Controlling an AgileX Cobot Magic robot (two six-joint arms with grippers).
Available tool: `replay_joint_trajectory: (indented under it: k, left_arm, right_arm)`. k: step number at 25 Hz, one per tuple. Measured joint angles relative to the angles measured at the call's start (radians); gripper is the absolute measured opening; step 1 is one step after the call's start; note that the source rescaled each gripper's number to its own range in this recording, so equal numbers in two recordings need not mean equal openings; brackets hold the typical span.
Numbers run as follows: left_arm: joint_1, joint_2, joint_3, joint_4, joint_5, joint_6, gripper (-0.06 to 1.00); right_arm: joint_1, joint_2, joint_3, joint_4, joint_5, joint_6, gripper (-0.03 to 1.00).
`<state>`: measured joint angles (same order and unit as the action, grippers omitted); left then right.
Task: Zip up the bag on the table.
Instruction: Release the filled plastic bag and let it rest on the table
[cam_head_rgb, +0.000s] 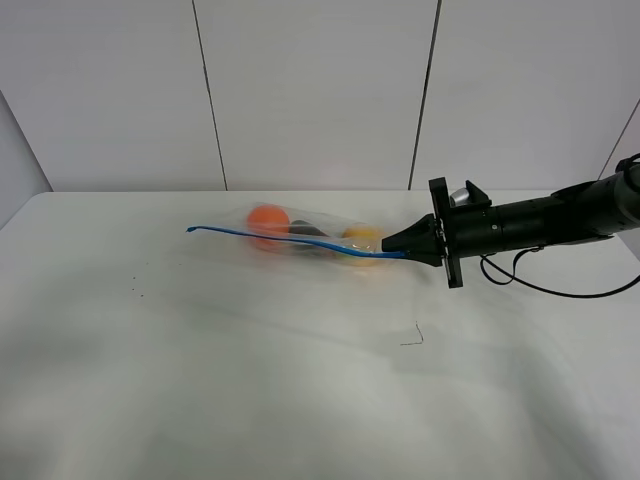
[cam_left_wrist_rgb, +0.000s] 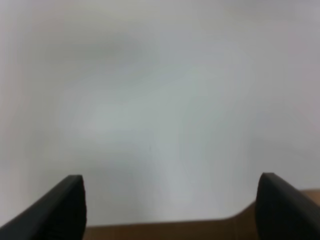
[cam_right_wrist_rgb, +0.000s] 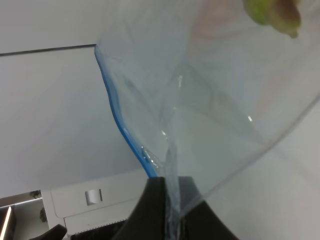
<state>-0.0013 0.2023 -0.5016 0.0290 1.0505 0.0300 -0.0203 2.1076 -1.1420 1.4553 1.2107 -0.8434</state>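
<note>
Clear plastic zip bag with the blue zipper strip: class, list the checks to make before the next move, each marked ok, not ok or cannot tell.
1. Right end effector grips the clear plastic zip bag at its blue zipper strip: ok.
2. Round orange fruit inside the bag: ok.
3. Left end effector open, holding nothing: ok.
4. Left end effector near the bag: not ok.
5. Zipper fully closed: cannot tell.
6. Bag on the plain white table: ok.

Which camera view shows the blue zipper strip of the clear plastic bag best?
The exterior high view: the blue zipper strip runs in full along the clear plastic bag to the right hand. The right wrist view shows only a near stretch above the shut fingers. The left wrist view shows none.
</note>
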Motion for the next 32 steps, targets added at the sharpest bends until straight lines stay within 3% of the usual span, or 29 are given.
replay_joint_trajectory:
  k: [11,21,22,24,26,28,32]
  left_arm:
    - [0.000,-0.195,0.005,0.000,0.001,0.000,0.99]
    - [0.000,-0.207,0.005,0.000,0.002,0.000,0.99]
    - [0.000,-0.207,0.005,0.000,0.002,0.000,0.99]
    - [0.000,-0.207,0.005,0.000,0.002,0.000,0.99]
    - [0.000,-0.207,0.005,0.000,0.002,0.000,0.99]
    - [0.000,-0.207,0.005,0.000,0.002,0.000,0.99]
    - [0.000,-0.207,0.005,0.000,0.002,0.000,0.99]
  right_arm:
    - [-0.001,0.000,0.000,0.000,0.000,0.000,0.00]
    - [-0.001,0.000,0.000,-0.026,0.000,0.026,0.03]
    - [-0.001,0.000,0.000,-0.038,0.000,0.035,0.08]
    - [-0.002,0.000,0.000,-0.067,0.000,0.046,0.30]
    - [-0.002,0.000,0.000,-0.104,0.000,0.065,0.64]
    - [-0.002,0.000,-0.014,-0.156,0.000,0.094,0.86]
    - [-0.002,0.000,-0.149,-0.374,0.003,0.249,0.96]
